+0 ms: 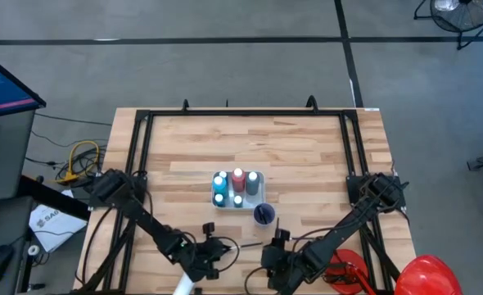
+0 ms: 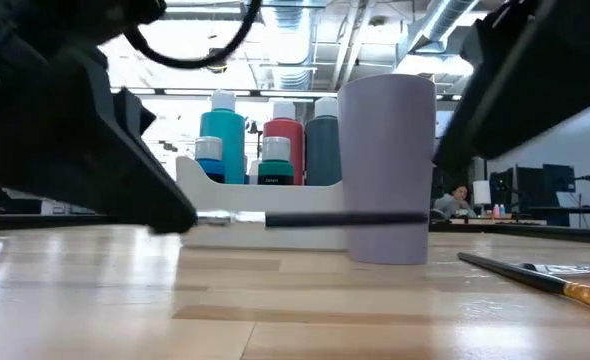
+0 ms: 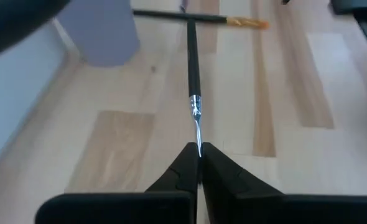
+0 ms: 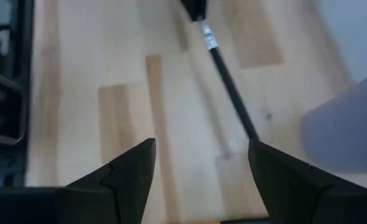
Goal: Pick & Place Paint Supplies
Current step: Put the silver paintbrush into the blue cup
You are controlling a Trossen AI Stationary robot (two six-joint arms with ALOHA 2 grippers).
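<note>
A thin dark-handled brush (image 2: 345,218) hangs level just above the table in front of a lilac cup (image 2: 387,170). My left gripper (image 3: 198,152) is shut on the brush's silver end. It is near the table's front edge, left of centre (image 1: 217,246). My right gripper (image 4: 199,168) stands open to the right of it (image 1: 277,244), above bare wood, with the held brush (image 4: 230,93) passing beyond its fingers. A second brush (image 2: 535,275) with an orange end lies flat on the table. A white tray (image 1: 258,197) at mid-table holds several paint bottles (image 1: 237,184). My left gripper pinches the brush at the tip of its silver ferrule (image 3: 198,130) between its two fingertips. The fingers slant down and lie along the brush, whose dark handle (image 3: 193,62) runs straight away from them. The brush is level and clear of the table.
The lilac cup (image 1: 264,215) stands just in front of the tray. A red dome (image 1: 428,274) and a red tool (image 1: 344,274) sit at the front right corner. Black frame rails (image 1: 139,147) run along the table's sides and back. Bare wood lies behind the tray.
</note>
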